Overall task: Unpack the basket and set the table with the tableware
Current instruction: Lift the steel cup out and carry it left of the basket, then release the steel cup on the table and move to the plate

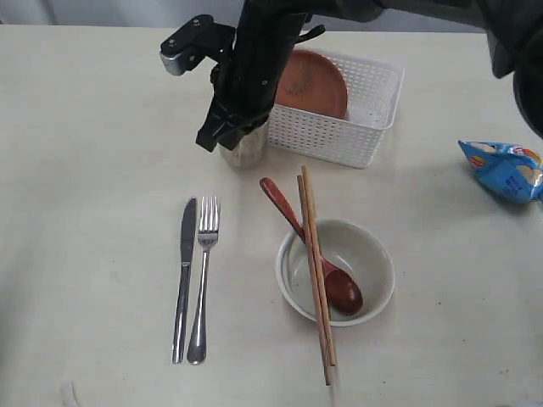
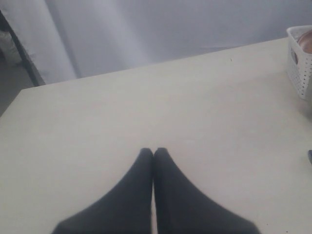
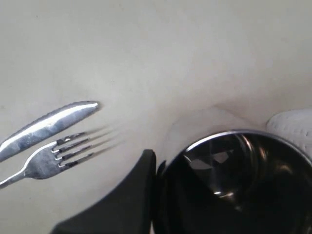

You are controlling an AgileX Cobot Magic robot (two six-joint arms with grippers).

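The shiny steel cup stands upright just off the white basket's near left corner. My right gripper is shut on the cup's rim, with one finger outside and the other hidden inside; in the wrist view the gripper sits at that rim. The brown plate leans inside the basket. Knife and fork lie side by side on the table. The pale bowl holds the wooden spoon, and the chopsticks lie across it. My left gripper is shut and empty over bare table.
A blue snack bag lies at the right edge of the table. The right arm reaches across the basket's left end. In the left wrist view the basket shows far off, and a grey wall rises beyond the table's edge.
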